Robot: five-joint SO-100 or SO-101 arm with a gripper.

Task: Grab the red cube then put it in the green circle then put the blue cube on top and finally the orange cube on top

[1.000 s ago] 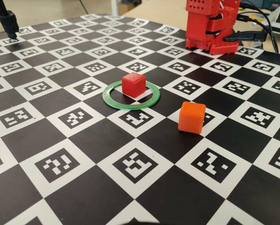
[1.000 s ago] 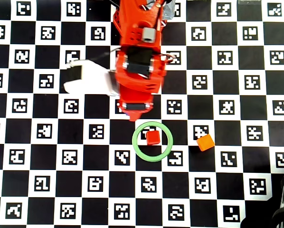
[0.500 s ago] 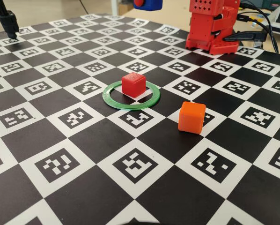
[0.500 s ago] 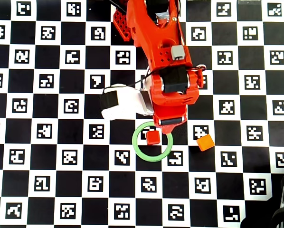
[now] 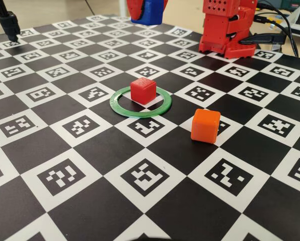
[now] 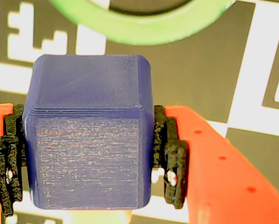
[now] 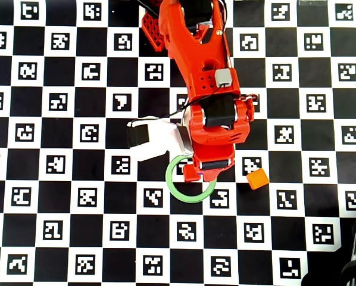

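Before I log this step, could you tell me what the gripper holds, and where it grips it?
The gripper holds the blue cube, its pads clamped on two opposite side faces.

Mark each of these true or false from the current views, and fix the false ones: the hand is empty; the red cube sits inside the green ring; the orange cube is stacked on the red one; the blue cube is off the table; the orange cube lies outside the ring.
1. The hand is empty. False: it is shut on the blue cube.
2. The red cube sits inside the green ring. True.
3. The orange cube is stacked on the red cube. False: it rests on the board, right of the ring in the fixed view.
4. The blue cube is off the table. True: it is held in the air.
5. The orange cube lies outside the ring. True.
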